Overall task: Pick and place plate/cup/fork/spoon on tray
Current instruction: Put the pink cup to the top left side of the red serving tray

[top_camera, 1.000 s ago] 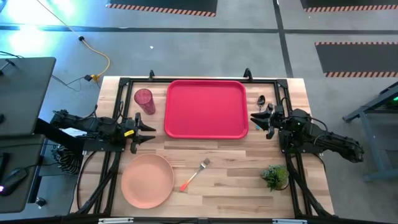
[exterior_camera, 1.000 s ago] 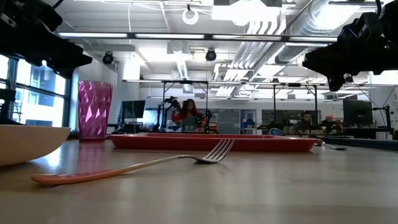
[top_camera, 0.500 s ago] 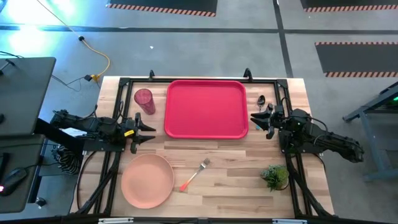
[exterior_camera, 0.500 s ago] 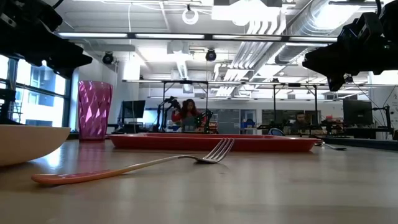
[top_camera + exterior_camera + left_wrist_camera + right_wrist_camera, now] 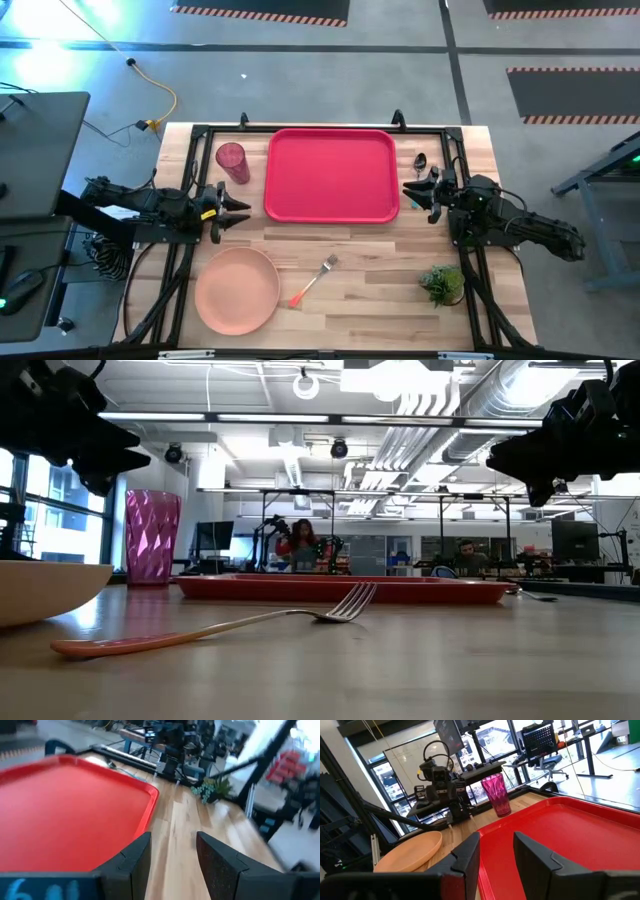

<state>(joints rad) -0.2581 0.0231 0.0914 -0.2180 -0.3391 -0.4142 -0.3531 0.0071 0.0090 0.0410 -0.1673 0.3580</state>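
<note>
The red tray (image 5: pixel 330 175) lies at the table's far middle. The magenta cup (image 5: pixel 232 160) stands upright to its left. The salmon-pink plate (image 5: pixel 237 290) lies at the near left. The orange-handled fork (image 5: pixel 313 281) lies flat to the plate's right. The spoon (image 5: pixel 421 161) lies right of the tray's far right corner. My left gripper (image 5: pixel 245 205) hovers open and empty by the tray's left near corner, above the table. My right gripper (image 5: pixel 408 195) hovers open and empty at the tray's right edge.
A small potted plant (image 5: pixel 441 283) stands at the near right. Black frame rails run along the table's left, right and far edges. Bare wood lies between the tray's near rim and the fork. People sit in the room beyond the table (image 5: pixel 300 545).
My left gripper has shifted a little toward the table's far edge and turned slightly, still open. My right gripper and all the tableware have stayed where they were.
</note>
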